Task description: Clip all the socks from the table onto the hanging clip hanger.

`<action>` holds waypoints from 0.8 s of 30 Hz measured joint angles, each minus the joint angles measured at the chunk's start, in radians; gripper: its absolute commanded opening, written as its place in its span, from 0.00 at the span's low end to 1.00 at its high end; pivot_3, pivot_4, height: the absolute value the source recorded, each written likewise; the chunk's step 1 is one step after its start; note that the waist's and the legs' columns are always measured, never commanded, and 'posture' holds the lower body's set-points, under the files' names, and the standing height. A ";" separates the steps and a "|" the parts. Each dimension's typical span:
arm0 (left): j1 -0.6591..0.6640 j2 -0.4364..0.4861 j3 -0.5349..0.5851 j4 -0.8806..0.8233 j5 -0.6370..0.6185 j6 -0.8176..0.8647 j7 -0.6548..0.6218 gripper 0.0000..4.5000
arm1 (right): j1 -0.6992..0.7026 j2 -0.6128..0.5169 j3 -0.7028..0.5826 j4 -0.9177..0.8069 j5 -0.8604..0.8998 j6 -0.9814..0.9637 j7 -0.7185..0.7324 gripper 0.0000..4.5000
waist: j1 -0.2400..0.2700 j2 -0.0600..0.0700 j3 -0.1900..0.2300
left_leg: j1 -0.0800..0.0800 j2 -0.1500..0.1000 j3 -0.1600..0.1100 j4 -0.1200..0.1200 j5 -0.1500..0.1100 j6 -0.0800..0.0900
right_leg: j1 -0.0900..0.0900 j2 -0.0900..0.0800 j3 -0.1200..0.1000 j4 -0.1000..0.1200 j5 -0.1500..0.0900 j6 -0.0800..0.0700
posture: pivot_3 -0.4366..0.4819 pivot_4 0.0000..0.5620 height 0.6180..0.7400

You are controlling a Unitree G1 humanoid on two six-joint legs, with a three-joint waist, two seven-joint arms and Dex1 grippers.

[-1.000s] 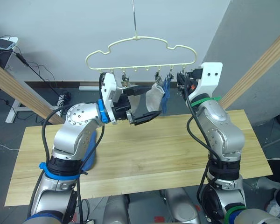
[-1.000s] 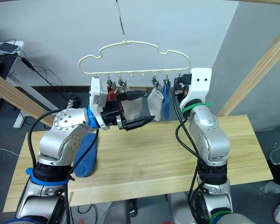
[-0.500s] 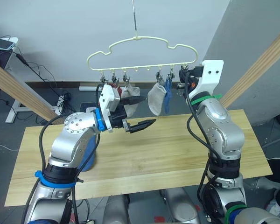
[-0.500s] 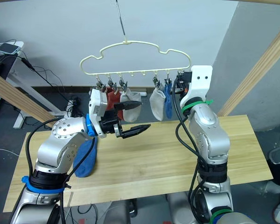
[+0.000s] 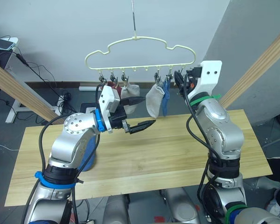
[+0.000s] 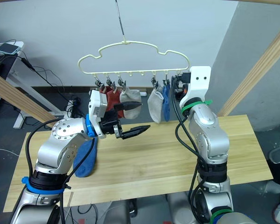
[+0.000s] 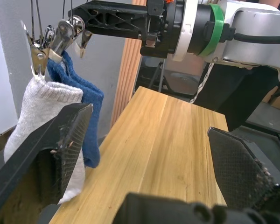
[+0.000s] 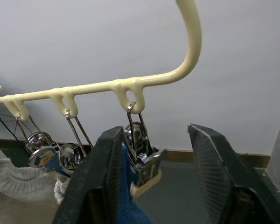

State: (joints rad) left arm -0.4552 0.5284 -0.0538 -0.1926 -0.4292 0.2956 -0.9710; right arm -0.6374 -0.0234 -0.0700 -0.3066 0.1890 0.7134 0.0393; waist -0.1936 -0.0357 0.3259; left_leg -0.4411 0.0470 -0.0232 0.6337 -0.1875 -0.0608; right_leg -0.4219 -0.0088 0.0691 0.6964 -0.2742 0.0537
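The cream clip hanger (image 5: 140, 51) hangs above the far edge of the table (image 5: 154, 158). Clipped to it are two rust red socks (image 5: 114, 87), two light grey socks (image 5: 131, 91) (image 5: 154, 100) and a blue sock (image 5: 165, 97). Another blue sock (image 6: 86, 156) lies on the table, partly hidden under my left arm. My left gripper (image 5: 141, 113) is open and empty, below and in front of the hung socks. My right gripper (image 8: 154, 135) is raised at the hanger's right end, open, with the end clip (image 8: 142, 161) between its fingers.
Slanted pale wooden poles (image 5: 261, 65) (image 5: 18, 88) stand on both sides of the table. A desk with a phone (image 5: 2, 44) and cables is at the back left. The grey wall is close behind the hanger.
My left gripper has drawn down and back from the hanger, leaving a light grey sock on its clip. The hanger sways slightly. My right gripper has stayed at the right end.
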 measured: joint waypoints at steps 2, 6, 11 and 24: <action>0.000 0.000 0.000 0.001 0.000 -0.001 -0.001 1.00 | 0.000 0.000 0.003 0.000 0.000 0.000 0.000 0.49 | 0.000 0.000 0.000 | 0.000 0.000 0.000 0.000 0.000 0.000 | 0.000 0.000 0.000 0.000 0.000 0.000 | 0.19 0.45 0.93; -0.001 0.000 0.000 0.003 0.004 -0.003 -0.001 1.00 | -0.002 0.001 0.005 0.010 0.000 0.000 0.000 0.49 | 0.000 0.000 0.000 | 0.000 0.000 0.000 0.000 0.000 0.000 | 0.000 0.000 0.000 0.000 0.000 0.000 | 0.19 0.45 0.93; -0.001 -0.001 0.000 0.005 0.008 -0.006 -0.001 1.00 | -0.006 0.006 0.005 0.033 0.000 -0.004 -0.001 0.49 | 0.000 0.000 0.000 | 0.000 0.000 0.000 0.000 0.000 0.000 | 0.000 0.000 0.000 0.000 0.000 0.000 | 0.19 0.44 0.93; -0.002 -0.001 0.000 0.011 0.012 -0.021 -0.002 1.00 | -0.020 0.026 0.016 0.064 0.000 -0.034 0.003 0.49 | 0.000 0.000 -0.001 | 0.000 0.000 0.000 0.000 0.000 0.000 | 0.000 0.000 0.000 0.000 0.000 0.000 | 0.20 0.44 0.93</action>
State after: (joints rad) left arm -0.4575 0.5270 -0.0538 -0.1817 -0.4175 0.2746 -0.9733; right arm -0.6570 0.0024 -0.0537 -0.2424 0.1893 0.6796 0.0425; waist -0.1937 -0.0357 0.3254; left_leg -0.4410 0.0470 -0.0231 0.6338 -0.1875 -0.0608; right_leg -0.4219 -0.0088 0.0691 0.6967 -0.2742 0.0537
